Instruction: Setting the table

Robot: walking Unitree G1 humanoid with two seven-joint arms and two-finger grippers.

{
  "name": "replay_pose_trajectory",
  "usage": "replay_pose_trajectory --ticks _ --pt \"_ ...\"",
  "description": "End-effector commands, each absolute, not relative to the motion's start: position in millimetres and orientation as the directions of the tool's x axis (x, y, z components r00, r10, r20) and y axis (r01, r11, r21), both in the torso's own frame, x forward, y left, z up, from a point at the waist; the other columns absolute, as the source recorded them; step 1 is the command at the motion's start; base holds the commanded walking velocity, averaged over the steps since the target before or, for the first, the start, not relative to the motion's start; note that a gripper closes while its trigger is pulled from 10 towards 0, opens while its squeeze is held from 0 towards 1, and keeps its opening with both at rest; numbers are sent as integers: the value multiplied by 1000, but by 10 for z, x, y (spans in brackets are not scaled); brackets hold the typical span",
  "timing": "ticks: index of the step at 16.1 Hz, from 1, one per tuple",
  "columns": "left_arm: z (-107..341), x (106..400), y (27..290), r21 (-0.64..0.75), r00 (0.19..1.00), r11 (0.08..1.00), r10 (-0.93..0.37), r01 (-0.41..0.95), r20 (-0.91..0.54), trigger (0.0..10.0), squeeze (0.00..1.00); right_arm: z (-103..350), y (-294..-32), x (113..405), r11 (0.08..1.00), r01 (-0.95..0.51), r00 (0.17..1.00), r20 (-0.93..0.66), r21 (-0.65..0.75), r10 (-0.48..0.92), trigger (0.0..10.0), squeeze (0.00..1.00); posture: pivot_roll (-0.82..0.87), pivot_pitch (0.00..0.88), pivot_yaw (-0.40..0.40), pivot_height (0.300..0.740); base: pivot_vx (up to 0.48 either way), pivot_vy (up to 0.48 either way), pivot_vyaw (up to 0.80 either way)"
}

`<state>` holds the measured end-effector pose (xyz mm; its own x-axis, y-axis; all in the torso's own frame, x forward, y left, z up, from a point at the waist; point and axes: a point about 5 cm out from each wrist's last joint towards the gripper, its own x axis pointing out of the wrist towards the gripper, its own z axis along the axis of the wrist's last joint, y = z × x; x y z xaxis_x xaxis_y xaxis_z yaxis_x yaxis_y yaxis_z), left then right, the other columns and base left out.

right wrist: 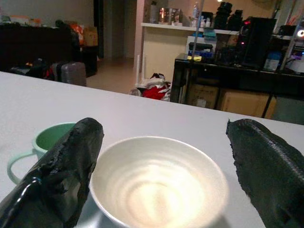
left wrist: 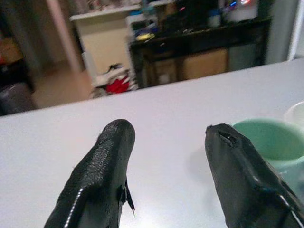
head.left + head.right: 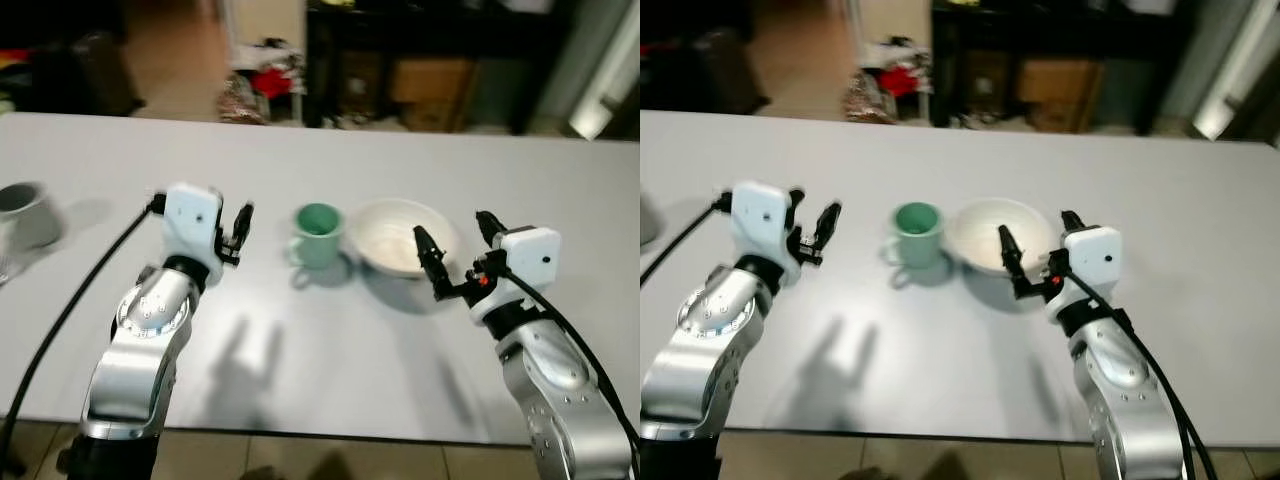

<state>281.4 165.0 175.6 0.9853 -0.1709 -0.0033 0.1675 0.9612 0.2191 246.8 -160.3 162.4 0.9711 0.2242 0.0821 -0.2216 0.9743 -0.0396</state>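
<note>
A green mug (image 3: 318, 235) stands near the middle of the white table (image 3: 330, 350), its handle toward the front left. A white bowl (image 3: 403, 237) sits just to its right, almost touching it, and looks empty. My left gripper (image 3: 238, 232) hovers open to the left of the mug, nothing between its fingers; the left wrist view shows the mug (image 2: 270, 142) just beyond one finger. My right gripper (image 3: 457, 240) is open at the bowl's near right side. In the right wrist view the bowl (image 1: 159, 180) lies between the two spread fingers, with the mug (image 1: 47, 137) off to the side.
A grey mug (image 3: 25, 213) stands at the table's far left. Beyond the far edge are dark shelving (image 3: 430, 60) with boxes and a pile of red and white things (image 3: 265, 80) on the floor. The table's front edge (image 3: 330, 435) runs just before my arms.
</note>
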Motion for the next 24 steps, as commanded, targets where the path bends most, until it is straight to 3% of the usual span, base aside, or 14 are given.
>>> replay_pose_trajectory --ticks 1,7,17,24 --pt "1796 2806 1717 246 991 961 -135 129 9 10000 0 1654 -1594 2499 974 -224 969 99 -40 227 10000 0 5 0 -67 740 0 0 800" --pt "1711 2769 1757 265 993 957 -114 121 -41 10000 0 1632 -1485 2529 962 -271 956 112 -31 273 10000 0 15 0 -65 740 0 0 800" --pt "1551 2744 1711 209 983 960 -174 184 -66 10000 0 1461 -1618 2447 978 -210 975 70 8 209 10000 0 -1 0 -28 740 0 0 800" --pt "1539 2734 1744 280 978 938 -187 206 -93 10000 0 1375 -1620 2439 972 -232 972 52 40 230 10000 0 14 0 -33 740 0 0 800"
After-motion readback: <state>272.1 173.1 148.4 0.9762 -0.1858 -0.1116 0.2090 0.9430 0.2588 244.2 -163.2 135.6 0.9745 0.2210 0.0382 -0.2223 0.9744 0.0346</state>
